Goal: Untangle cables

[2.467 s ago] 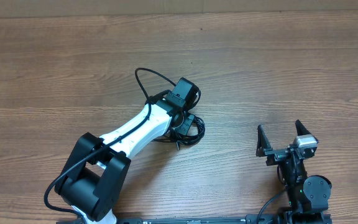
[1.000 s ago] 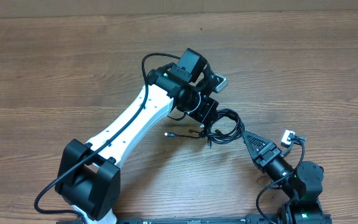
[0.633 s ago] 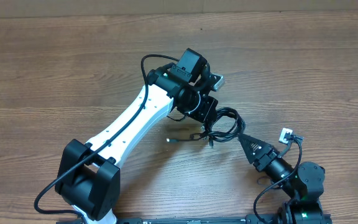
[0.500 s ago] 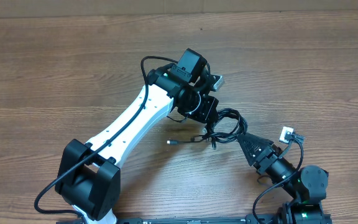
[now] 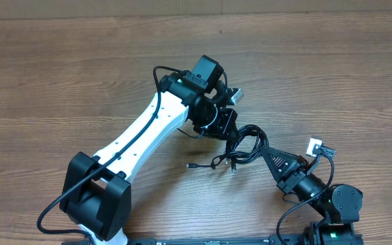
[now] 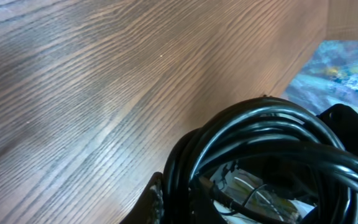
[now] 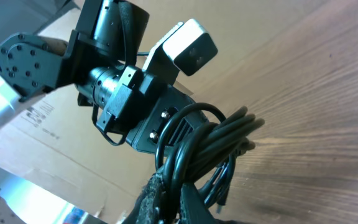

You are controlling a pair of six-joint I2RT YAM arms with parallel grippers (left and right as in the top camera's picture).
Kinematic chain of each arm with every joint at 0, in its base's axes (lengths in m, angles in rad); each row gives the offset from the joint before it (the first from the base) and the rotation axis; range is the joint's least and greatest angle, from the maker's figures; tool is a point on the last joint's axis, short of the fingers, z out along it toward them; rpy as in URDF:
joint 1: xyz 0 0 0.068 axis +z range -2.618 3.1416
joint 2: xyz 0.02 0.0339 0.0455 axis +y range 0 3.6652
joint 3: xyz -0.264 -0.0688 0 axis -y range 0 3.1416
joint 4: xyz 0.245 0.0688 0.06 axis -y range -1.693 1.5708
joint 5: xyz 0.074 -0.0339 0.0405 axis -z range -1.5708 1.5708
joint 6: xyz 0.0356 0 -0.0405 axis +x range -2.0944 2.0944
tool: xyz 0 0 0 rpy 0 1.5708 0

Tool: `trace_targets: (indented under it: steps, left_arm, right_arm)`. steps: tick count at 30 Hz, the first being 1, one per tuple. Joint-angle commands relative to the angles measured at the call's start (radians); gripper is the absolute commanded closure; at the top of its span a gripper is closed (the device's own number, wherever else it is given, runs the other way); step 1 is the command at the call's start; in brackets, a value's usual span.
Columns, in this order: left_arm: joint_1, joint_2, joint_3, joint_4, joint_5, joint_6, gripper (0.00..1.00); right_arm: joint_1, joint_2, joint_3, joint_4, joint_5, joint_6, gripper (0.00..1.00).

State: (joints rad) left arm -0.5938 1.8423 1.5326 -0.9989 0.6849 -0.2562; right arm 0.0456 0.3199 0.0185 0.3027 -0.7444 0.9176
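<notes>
Closing just done: right gripper [image 5: 267, 154] jaws, apart a second ago, are now pressed together, pinching the cables [image 5: 245, 145].
Shift: the bunch is drawn toward 5 o'clock; the loose plug tip [image 5: 190, 165] moved likewise, hanging well above the table [image 5: 80, 68].
Meaning: judged ready for a hand-over from left to right; the knot is not yet loosened.
Left gripper [image 5: 228, 129]: loops crowd its wrist view; cannot tell if it grips.
Position: cables just right of table centre, at 5 o'clock from the left gripper and 10 o'clock from the right.
</notes>
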Motion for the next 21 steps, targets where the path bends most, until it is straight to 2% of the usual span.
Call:
trace_targets:
  steps: [1,4,5,6,7,8,11,14,16,19,21]
  left_arm:
    - [-0.003,0.009,0.031,0.000,-0.093,-0.011,0.77]
    - [0.003,0.009,0.031,0.002,-0.151,-0.014,0.40]
    - [0.008,0.009,0.031,0.004,-0.154,-0.014,0.31]
    - [0.017,0.009,0.031,0.005,-0.153,-0.014,0.15]
    - [0.025,0.009,0.031,0.005,-0.153,-0.016,0.04]
    - [0.036,0.009,0.032,0.004,-0.153,-0.026,0.00]
    - [0.069,0.009,0.032,0.000,-0.135,-0.107,0.00]
    - [0.097,0.009,0.032,-0.004,-0.043,-0.197,0.00]
    - [0.103,0.009,0.032,-0.008,0.010,-0.241,0.00]
    - [0.101,0.009,0.031,-0.015,0.018,-0.341,0.09]
    - [0.095,0.009,0.027,-0.010,0.011,-0.431,0.07]
  right_arm:
    - [0.001,-0.003,-0.011,0.010,-0.027,0.104,0.96]
    - [0.001,-0.003,-0.011,0.002,-0.004,0.200,0.96]
    - [0.001,-0.003,-0.011,-0.010,0.017,0.235,0.96]
    - [0.001,-0.003,-0.011,-0.026,0.043,0.262,0.96]
    - [0.001,-0.003,-0.011,-0.052,0.083,0.287,0.96]
    - [0.001,-0.003,-0.011,-0.080,0.125,0.307,0.96]
    - [0.001,-0.002,-0.011,-0.185,0.275,0.368,0.96]
    - [0.001,-0.002,-0.011,-0.254,0.424,0.403,0.96]
    - [0.001,-0.002,-0.011,-0.251,0.493,0.408,0.96]
    - [0.001,-0.002,-0.011,-0.249,0.546,0.465,0.96]
    - [0.001,-0.002,-0.011,-0.249,0.549,0.523,0.96]
